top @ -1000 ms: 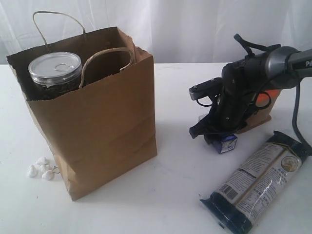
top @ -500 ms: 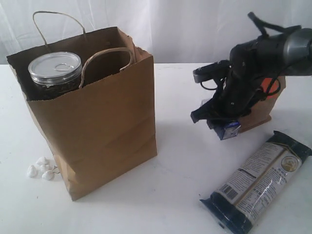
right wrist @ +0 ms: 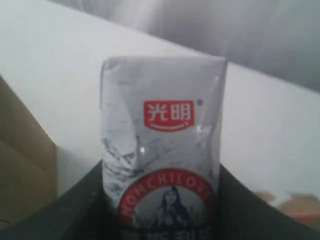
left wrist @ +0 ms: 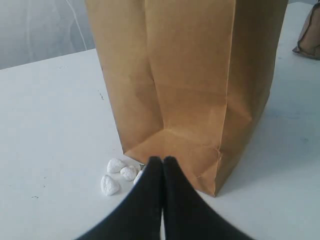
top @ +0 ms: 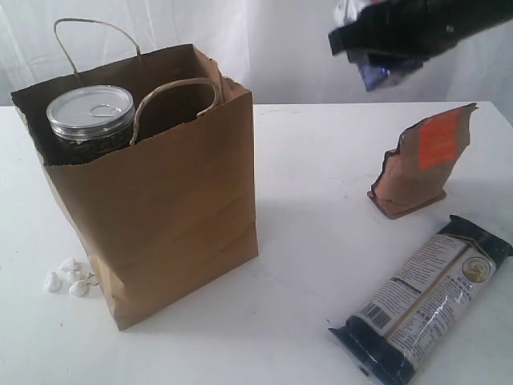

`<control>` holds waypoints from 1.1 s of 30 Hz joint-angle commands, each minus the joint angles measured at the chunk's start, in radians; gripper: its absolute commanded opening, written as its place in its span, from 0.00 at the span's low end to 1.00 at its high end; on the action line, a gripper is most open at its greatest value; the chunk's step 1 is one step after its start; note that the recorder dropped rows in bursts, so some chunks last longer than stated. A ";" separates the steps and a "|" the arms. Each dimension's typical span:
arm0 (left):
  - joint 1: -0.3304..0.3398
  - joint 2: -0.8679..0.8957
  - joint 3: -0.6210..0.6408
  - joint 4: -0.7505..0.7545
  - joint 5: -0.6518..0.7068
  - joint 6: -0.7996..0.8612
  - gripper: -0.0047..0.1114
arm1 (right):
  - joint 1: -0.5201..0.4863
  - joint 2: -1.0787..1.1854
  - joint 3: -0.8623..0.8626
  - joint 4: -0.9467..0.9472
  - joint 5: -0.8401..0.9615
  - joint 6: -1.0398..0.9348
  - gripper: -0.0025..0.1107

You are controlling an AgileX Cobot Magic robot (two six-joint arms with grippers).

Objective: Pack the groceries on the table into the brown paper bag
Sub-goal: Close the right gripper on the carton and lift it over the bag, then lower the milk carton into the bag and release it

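The brown paper bag (top: 152, 200) stands upright on the left of the white table (top: 313, 241), with a silver pull-tab can (top: 90, 112) showing in its open top. High at the upper right, my right gripper (top: 377, 48) is shut on the small blue-white carton (top: 383, 72), which fills the right wrist view (right wrist: 162, 150). The brown orange-labelled pouch (top: 421, 160) stands on the table at the right. The long dark-blue packet (top: 425, 301) lies in front of it. My left gripper (left wrist: 163, 160) is shut and empty, held back from the bag, outside the exterior view.
Several small white lumps (top: 70, 277) lie on the table beside the bag's lower left corner, beyond the left gripper's fingertips (left wrist: 117, 172). A white curtain hangs behind the table. The bag's two loop handles (top: 172, 100) stick up at its mouth.
My right gripper has lifted the carton from the table beside the pouch up to the top of the exterior view. The pouch now shows fully. The left gripper has not moved.
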 commanded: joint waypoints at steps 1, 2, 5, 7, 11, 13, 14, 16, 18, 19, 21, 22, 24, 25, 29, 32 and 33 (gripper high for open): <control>-0.006 -0.006 0.004 0.004 0.005 -0.007 0.04 | 0.079 -0.052 -0.097 0.134 -0.065 -0.163 0.02; -0.006 -0.006 0.004 0.004 0.005 -0.007 0.04 | 0.099 -0.052 -0.127 0.147 -0.059 -0.179 0.02; -0.006 -0.006 0.004 0.004 0.005 -0.007 0.04 | 0.160 -0.037 -0.202 0.155 -0.055 -0.207 0.02; -0.006 -0.006 0.004 0.004 0.005 -0.007 0.04 | 0.190 -0.025 -0.236 0.155 -0.050 -0.211 0.02; -0.006 -0.006 0.004 0.004 0.005 -0.007 0.04 | 0.244 0.021 -0.281 0.155 -0.023 -0.229 0.02; -0.006 -0.006 0.004 0.004 0.005 -0.007 0.04 | 0.264 0.057 -0.299 0.155 -0.002 -0.229 0.02; -0.006 -0.006 0.004 0.004 0.005 -0.007 0.04 | 0.273 0.073 -0.308 0.155 0.017 -0.229 0.02; -0.006 -0.006 0.004 0.004 0.005 -0.007 0.04 | 0.287 0.113 -0.326 0.157 0.052 -0.229 0.02; -0.006 -0.006 0.004 0.004 0.005 -0.007 0.04 | 0.288 0.149 -0.341 0.166 0.081 -0.229 0.02; -0.006 -0.006 0.004 0.004 0.005 -0.007 0.04 | 0.288 0.168 -0.350 0.174 0.096 -0.229 0.02; -0.006 -0.006 0.004 0.004 0.005 -0.007 0.04 | 0.288 0.198 -0.366 0.184 0.115 -0.229 0.02; -0.006 -0.006 0.004 0.004 0.005 -0.007 0.04 | 0.288 0.212 -0.376 0.187 0.124 -0.229 0.02; -0.006 -0.006 0.004 0.004 0.005 -0.007 0.04 | 0.288 0.232 -0.398 0.202 0.135 -0.229 0.02; -0.006 -0.006 0.004 0.004 0.005 -0.007 0.04 | 0.288 0.243 -0.408 0.213 0.135 -0.231 0.02; -0.006 -0.006 0.004 0.004 0.005 -0.007 0.04 | 0.288 0.262 -0.439 0.271 0.138 -0.267 0.02; -0.006 -0.006 0.004 0.004 0.005 -0.007 0.04 | 0.288 0.293 -0.486 0.311 0.179 -0.277 0.02; -0.006 -0.006 0.004 0.004 0.005 -0.007 0.04 | 0.288 0.309 -0.506 0.316 0.211 -0.277 0.02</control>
